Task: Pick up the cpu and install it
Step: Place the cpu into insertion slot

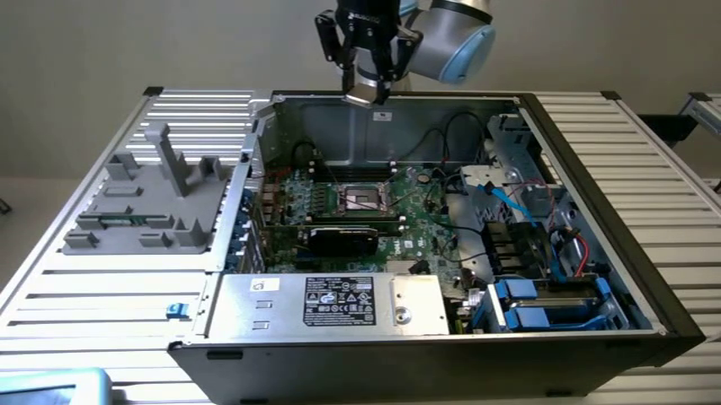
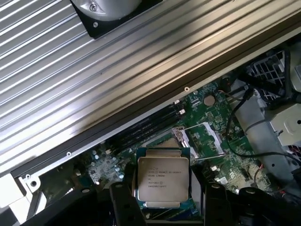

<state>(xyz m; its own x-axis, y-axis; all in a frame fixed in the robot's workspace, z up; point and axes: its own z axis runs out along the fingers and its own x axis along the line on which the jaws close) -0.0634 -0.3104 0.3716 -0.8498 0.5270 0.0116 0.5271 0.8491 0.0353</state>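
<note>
Carrying is the step in hand, as I judge it: the chip is picked up and not yet seated. The gripper (image 1: 367,89) stands partly closed, its two dark fingers (image 2: 123,203) pressed against opposite edges of the cpu (image 2: 163,178). The cpu hangs flat between them, with its silver printed top toward the wrist camera. Nothing else touches the chip.

In the exterior view the gripper hangs high over the socket (image 1: 366,199) and back from it, about over the far wall of the computer case (image 1: 451,126). The cpu is therefore well apart from the socket and clear of the motherboard (image 1: 434,221) around it. In the wrist view the socket's metal frame (image 2: 200,139) shows past the chip's corner, not under the chip. The frame looks open, though I cannot be sure.

Seating will call for the chip to be centred over the socket, kept level and square to the frame, and lowered gently, since a skewed landing could harm the contacts.

Nearer the exterior camera than the socket sits the silver labelled box (image 1: 338,304). A grey fixture block (image 1: 147,202) lies outside the case, well off to the exterior view's left of the socket, on the ridged table (image 1: 631,169).
</note>
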